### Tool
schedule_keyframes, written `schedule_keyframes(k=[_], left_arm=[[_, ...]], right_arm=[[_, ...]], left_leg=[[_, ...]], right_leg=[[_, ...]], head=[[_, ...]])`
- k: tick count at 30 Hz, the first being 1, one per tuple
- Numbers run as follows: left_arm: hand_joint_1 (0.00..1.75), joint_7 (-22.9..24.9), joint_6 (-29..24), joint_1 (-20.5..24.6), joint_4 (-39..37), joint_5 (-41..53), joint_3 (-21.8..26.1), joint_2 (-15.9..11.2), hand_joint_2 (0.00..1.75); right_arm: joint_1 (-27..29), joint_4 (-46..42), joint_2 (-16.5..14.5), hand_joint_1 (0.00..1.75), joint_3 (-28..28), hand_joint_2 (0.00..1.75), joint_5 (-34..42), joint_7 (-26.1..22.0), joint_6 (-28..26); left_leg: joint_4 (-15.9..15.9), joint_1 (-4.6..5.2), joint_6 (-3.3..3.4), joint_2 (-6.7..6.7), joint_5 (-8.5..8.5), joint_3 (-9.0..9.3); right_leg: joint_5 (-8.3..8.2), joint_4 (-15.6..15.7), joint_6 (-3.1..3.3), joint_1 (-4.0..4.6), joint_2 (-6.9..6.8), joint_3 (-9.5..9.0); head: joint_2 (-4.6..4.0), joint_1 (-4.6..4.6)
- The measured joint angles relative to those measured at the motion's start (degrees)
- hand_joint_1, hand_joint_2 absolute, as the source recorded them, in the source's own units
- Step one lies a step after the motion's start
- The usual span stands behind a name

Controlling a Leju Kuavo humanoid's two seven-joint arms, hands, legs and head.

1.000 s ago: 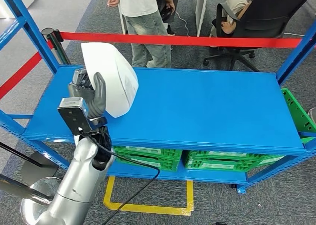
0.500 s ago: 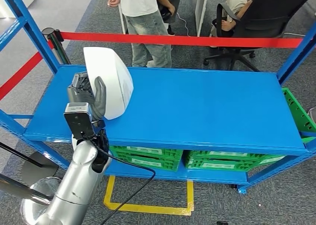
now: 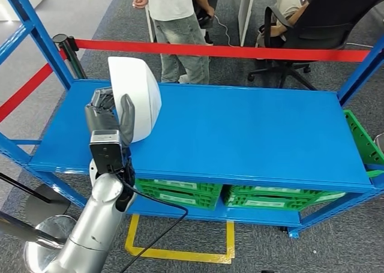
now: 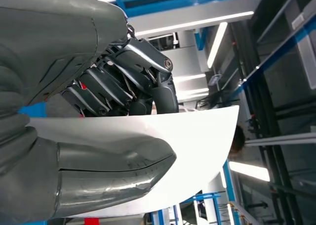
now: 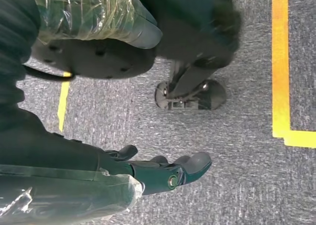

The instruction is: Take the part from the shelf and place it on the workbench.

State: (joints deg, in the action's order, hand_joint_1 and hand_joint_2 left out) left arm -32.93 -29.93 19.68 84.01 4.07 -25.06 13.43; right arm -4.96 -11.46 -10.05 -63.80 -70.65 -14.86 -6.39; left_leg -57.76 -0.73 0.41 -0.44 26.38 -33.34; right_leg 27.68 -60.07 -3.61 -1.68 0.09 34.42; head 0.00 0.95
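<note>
Head view: left hand (image 3: 111, 114) fingers clasp a smooth white curved part (image 3: 135, 96) above the shelf (image 3: 254, 129).

White part (image 3: 138, 96), grey left hand (image 3: 113, 114), blue shelf (image 3: 235, 129), green crates (image 3: 181, 192), red barrier tape (image 3: 217, 50).

Grey carpet (image 3: 272, 249) covers the floor, marked with yellow tape (image 3: 181, 252) below the blue rack (image 3: 254, 129), which holds green crates (image 3: 181, 192) on its lower level. Behind the rack a red barrier belt (image 3: 226, 50) runs from a black post (image 3: 68, 48). Beyond it a person (image 3: 176, 27) stands and a black office chair (image 3: 312, 27) is occupied.
</note>
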Motion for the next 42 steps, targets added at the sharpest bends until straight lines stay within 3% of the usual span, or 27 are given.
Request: schedule_keyframes(k=[1,5,7,9,10,11,12,15,16,19,21,24,25,26,27,29,31,35,37,40,41,42], left_arm=[[1.75,0.0,0.0,-0.2,0.2,0.1,-0.1,0.0,1.75],[1.75,0.0,-0.2,-1.2,0.8,0.3,-0.3,-0.2,1.75],[1.75,0.0,-0.6,-1.4,1.1,0.5,-0.3,-0.2,1.75],[1.75,0.0,-0.8,-1.7,1.2,0.6,-0.3,-0.4,1.75],[1.75,0.0,-0.9,-1.9,1.2,0.6,-0.3,-0.5,1.75],[1.75,0.0,-0.9,-2.1,1.2,0.6,-0.3,-0.6,1.75],[1.75,0.0,-0.9,-2.2,1.2,0.6,-0.3,-0.7,1.75],[1.75,0.0,-0.9,-2.3,1.3,0.6,-0.3,-0.7,1.75],[1.75,0.0,-0.9,-2.2,1.4,0.6,-0.3,-0.7,1.75],[1.75,-0.1,-1.0,-2.3,1.6,0.7,-0.3,-0.7,1.75],[1.75,-0.1,-1.0,-2.4,1.6,0.8,-0.3,-0.7,1.75],[1.75,-0.2,-1.1,-2.6,1.6,0.8,-0.2,-0.7,1.75],[1.75,-0.2,-1.1,-2.8,1.6,0.8,-0.2,-0.7,1.75],[1.75,-0.2,-1.1,-2.9,1.6,0.8,-0.1,-0.7,1.75],[1.75,-0.2,-1.1,-3.0,1.6,0.8,-0.1,-0.7,1.75],[1.75,-0.2,-1.1,-3.1,1.6,0.8,-0.1,-0.7,1.75],[1.75,-0.2,-1.1,-3.0,1.7,0.8,0.0,-0.7,1.75],[1.75,-0.2,-1.2,-3.1,1.7,0.8,0.0,-0.7,1.75],[1.75,-0.2,-1.3,-3.1,1.7,0.8,0.0,-0.8,1.75],[1.75,-0.2,-1.6,-3.3,1.7,0.8,0.0,-1.1,1.75],[1.75,-0.2,-1.6,-3.4,1.7,0.8,0.0,-1.2,1.75],[1.75,-0.2,-1.6,-3.4,1.7,0.8,0.0,-1.2,1.75]], right_arm=[[0.0,0.0,0.0,0.0,0.0,1.75,0.0,0.0,0.0],[0.2,0.0,0.0,0.0,0.0,1.75,0.1,0.3,0.0],[0.1,0.0,0.0,0.0,-0.1,1.75,0.1,0.3,0.0],[0.1,0.0,0.0,0.0,-0.1,1.75,0.1,0.3,0.0],[0.1,0.0,0.0,0.0,-0.1,1.75,0.2,0.3,0.0],[0.1,0.0,0.0,0.0,-0.1,1.75,0.2,0.4,0.0],[0.1,0.0,0.0,0.0,-0.1,1.75,0.2,0.4,0.0],[0.1,0.0,-0.1,0.0,-0.2,1.75,0.2,0.4,0.1],[0.0,0.0,-0.1,0.0,-0.2,1.75,0.3,0.4,0.1],[0.1,0.0,-0.1,0.0,-0.3,1.75,0.4,0.4,0.0],[0.1,0.0,-0.1,0.0,-0.3,1.75,0.5,0.4,0.0],[0.1,0.0,-0.1,0.0,-0.3,1.75,0.5,0.4,0.0],[0.1,0.0,-0.1,0.0,-0.3,1.75,0.5,0.4,0.0],[0.2,0.0,-0.1,0.0,-0.3,1.75,0.5,0.4,0.0],[0.2,0.0,-0.1,0.0,-0.3,1.75,0.5,0.4,0.0],[0.1,0.0,-0.1,0.0,-0.3,1.75,0.6,0.4,0.0],[-0.1,0.0,-0.1,0.0,-0.3,1.75,0.6,0.4,-0.1],[0.0,0.0,-0.1,0.0,-0.4,1.75,0.6,0.4,-0.1],[0.1,0.0,-0.2,0.0,-0.4,1.75,0.7,0.5,-0.1],[0.1,0.0,-0.2,0.0,-0.4,1.75,0.7,0.5,-0.1],[0.1,0.0,-0.2,0.0,-0.4,1.75,0.7,0.5,-0.1],[0.1,0.0,-0.2,0.0,-0.4,1.75,0.7,0.5,-0.1]], left_leg=[[-0.2,0.08,-0.36,-0.01,0.07,-0.07],[-1.2,-0.08,-1.37,0.09,0.91,-0.42],[-6.0,-0.17,-1.77,0.17,3.92,-2.52],[-13.7,-0.17,-1.86,0.18,7.32,-6.14],[-16.3,-0.15,-1.78,0.18,7.93,-7.41],[-16.9,-0.11,-1.59,0.18,7.4,-7.8],[-15.3,-0.02,-1.29,0.18,5.8,-7.14],[-5.0,0.47,-0.01,0.18,0.24,-2.5],[-2.8,0.6,0.2,0.19,-0.27,-1.55],[-0.9,0.6,0.36,0.19,-0.09,-1.15],[-0.4,0.36,0.74,0.26,-0.51,-1.1],[-0.3,0.36,1.17,0.37,-0.87,-1.31],[-0.3,0.39,1.23,0.39,-0.95,-1.4],[-0.3,0.4,1.25,0.4,-1.01,-1.46],[-0.3,0.4,1.22,0.39,-1.08,-1.48],[-0.4,0.41,1.03,0.33,-1.25,-1.49],[-0.6,0.64,0.55,0.29,-1.53,-1.77],[-0.9,0.71,-0.79,0.31,-1.74,-2.47],[-3.9,0.56,-1.46,0.31,1.2,-3.54],[-14.0,0.3,-2.19,0.32,7.51,-6.64],[-15.7,0.28,-2.26,0.32,8.17,-6.78],[-15.3,0.26,-2.23,0.32,7.74,-5.88]], right_leg=[[-0.08,1.4,0.31,0.09,0.07,-0.79],[0.14,1.5,1.99,0.26,0.32,-0.92],[0.12,1.5,2.68,0.22,0.23,-1.01],[0.19,1.5,3.03,0.4,0.2,-1.04],[0.22,1.5,3.08,0.5,0.21,-1.07],[0.23,1.5,3.12,0.61,0.26,-1.12],[0.26,1.5,3.14,0.71,0.33,-1.22],[0.44,1.4,3.07,1.07,0.48,-1.45],[0.47,1.4,2.92,1.18,0.45,-1.31],[0.41,1.3,2.14,1.21,0.24,-0.75],[1.96,-0.4,1.62,1.16,0.2,0.11],[7.33,-10.2,1.0,1.03,0.18,4.22],[8.31,-13.0,0.86,1.01,0.17,5.35],[8.25,-14.1,0.78,1.01,0.17,5.64],[7.08,-12.8,0.79,1.01,0.16,4.78],[3.5,-5.4,1.06,1.02,0.16,0.78],[1.65,0.8,1.48,1.12,0.2,-2.58],[0.87,2.2,2.62,1.14,0.29,-2.76],[0.17,2.4,3.43,0.9,0.1,-2.36],[-0.71,2.4,3.87,0.94,-0.09,-1.2],[-1.04,2.4,3.84,0.95,-0.13,-0.75],[-1.36,2.4,3.77,0.96,-0.15,-0.35]], head=[[0.0,0.02],[0.0,0.29],[0.0,0.49],[0.0,0.59],[0.0,0.6],[0.0,0.6],[0.0,0.6],[0.0,0.58],[0.0,0.58],[0.0,0.57],[0.0,0.44],[0.0,0.24],[0.0,0.26],[0.0,0.25],[0.0,0.23],[0.0,0.23],[0.0,0.28],[0.0,0.35],[0.0,0.59],[0.0,0.82],[0.0,0.83],[0.0,0.84]])
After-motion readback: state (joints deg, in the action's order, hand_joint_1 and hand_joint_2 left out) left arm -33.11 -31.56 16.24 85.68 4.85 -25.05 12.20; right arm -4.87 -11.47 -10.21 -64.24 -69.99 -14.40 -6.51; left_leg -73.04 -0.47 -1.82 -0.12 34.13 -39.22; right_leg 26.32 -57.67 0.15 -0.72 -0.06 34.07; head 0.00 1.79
